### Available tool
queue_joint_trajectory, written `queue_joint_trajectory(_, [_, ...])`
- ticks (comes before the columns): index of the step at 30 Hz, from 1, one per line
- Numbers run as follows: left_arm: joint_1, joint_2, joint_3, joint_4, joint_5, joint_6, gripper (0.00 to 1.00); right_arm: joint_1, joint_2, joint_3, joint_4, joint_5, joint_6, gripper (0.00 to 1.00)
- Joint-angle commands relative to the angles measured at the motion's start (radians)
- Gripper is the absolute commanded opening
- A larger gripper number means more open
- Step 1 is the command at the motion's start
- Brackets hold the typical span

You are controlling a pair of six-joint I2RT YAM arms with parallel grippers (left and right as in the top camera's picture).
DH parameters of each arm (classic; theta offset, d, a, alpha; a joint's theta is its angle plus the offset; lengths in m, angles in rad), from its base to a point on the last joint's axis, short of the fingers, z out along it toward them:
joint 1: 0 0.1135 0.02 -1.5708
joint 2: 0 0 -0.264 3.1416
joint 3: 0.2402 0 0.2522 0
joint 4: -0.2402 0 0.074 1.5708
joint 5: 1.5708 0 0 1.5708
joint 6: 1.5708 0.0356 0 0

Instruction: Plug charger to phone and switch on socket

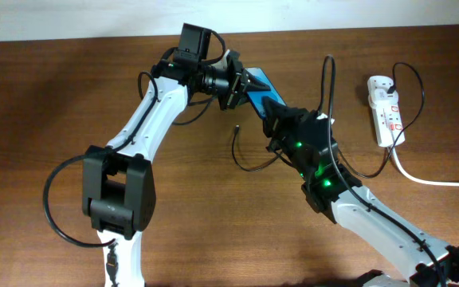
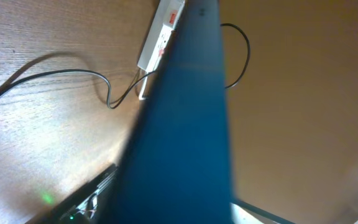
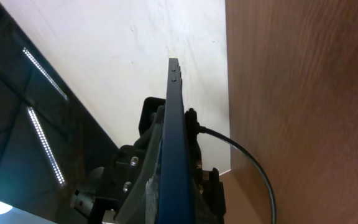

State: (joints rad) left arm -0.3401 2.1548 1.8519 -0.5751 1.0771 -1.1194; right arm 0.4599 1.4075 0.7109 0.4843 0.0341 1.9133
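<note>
The phone [image 1: 260, 89], with its blue screen, is held off the table at the top centre, tilted. My left gripper [image 1: 239, 84] is shut on its upper left end. My right gripper [image 1: 280, 118] is shut on its lower right end. The phone fills the middle of the left wrist view [image 2: 185, 124] and shows edge-on in the right wrist view [image 3: 174, 137]. The charger cable [image 1: 249, 166] lies looped on the table, with its small plug [image 1: 235, 127] free, below and left of the phone. The white socket [image 1: 385, 108] with red switches lies at the far right; it also shows in the left wrist view [image 2: 161, 31].
The socket's thick white cord [image 1: 437, 182] runs off to the right edge. The thin black cable [image 1: 326, 68] [image 1: 417, 88] also loops round the socket. The wooden table [image 1: 46, 104] ends at a pale wall along the top.
</note>
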Motion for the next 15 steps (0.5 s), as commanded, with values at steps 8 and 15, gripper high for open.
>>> queue_joint_trajectory(8, [-0.015,0.005,0.004,-0.001,0.000,0.015,0.02,0.030,-0.004,0.021,0.010,-0.021,-0.101,0.04])
queue_joint_trajectory(15, [-0.003,0.005,0.004,-0.001,-0.001,0.068,0.00,-0.004,-0.004,0.021,0.011,-0.025,-0.098,0.04])
